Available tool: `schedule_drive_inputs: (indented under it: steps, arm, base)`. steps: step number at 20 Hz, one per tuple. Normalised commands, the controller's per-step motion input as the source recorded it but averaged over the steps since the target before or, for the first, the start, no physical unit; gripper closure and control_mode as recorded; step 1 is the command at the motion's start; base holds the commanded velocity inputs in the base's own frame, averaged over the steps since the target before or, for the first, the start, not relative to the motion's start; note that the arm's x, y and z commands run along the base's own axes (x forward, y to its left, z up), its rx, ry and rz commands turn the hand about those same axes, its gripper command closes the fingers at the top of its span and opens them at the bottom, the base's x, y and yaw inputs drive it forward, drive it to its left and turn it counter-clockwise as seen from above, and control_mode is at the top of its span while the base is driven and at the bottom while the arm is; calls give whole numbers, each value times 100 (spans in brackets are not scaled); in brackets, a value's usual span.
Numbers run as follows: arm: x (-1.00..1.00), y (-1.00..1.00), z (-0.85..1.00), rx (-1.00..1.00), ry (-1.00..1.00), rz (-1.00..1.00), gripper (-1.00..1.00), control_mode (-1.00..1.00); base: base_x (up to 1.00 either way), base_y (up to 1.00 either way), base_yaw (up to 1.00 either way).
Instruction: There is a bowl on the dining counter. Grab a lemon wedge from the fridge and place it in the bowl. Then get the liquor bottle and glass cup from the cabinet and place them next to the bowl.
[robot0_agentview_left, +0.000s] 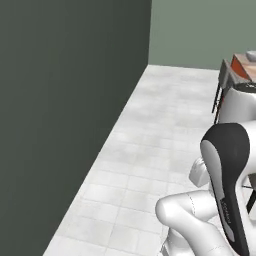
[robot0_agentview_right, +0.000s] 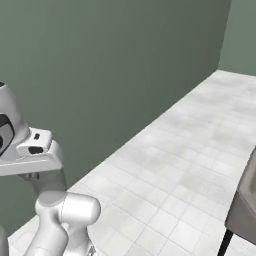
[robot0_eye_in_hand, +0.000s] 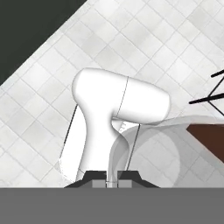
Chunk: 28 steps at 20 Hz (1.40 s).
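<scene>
gripper (robot0_eye_in_hand: 112, 178) fingers pressed together on the rim of a clear glass cup (robot0_eye_in_hand: 148, 148), which spreads toward 2 o'clock in the hand view. pale tiled floor (robot0_agentview_left: 150, 130) below, dark green wall (robot0_agentview_left: 60, 110) at 9 o'clock. chair (robot0_agentview_right: 242, 200) at 2 o'clock.

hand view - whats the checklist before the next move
1. Gripper shut: ok.
2. Glass in the grip: ok, its clear wall runs between the tips.
3. Floor ahead free of things: ok.
4. Room between arm and wall: ok.
5. Chair apart from the base: ok.
6. Free spot on the counter: cannot tell.
</scene>
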Motion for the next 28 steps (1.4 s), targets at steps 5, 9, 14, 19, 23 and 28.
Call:
schedule_drive_inputs:
  steps: [5,9,14,19,23,28]
  arm:
    - [0,0,0,0,0,0,100,100]
    - [0,0,0,0,0,0,100,100]
    - [0,0,0,0,0,0,100,100]
    - [0,0,0,0,0,0,100,100]
    - [0,0,0,0,0,0,100,100]
    - [0,0,0,0,0,0,100,100]
  base:
    - [100,18,-46]
    - [99,2,-41]
    - [100,6,-40]
    - [99,26,-37]
    - [88,41,-38]
    - [81,52,-35]
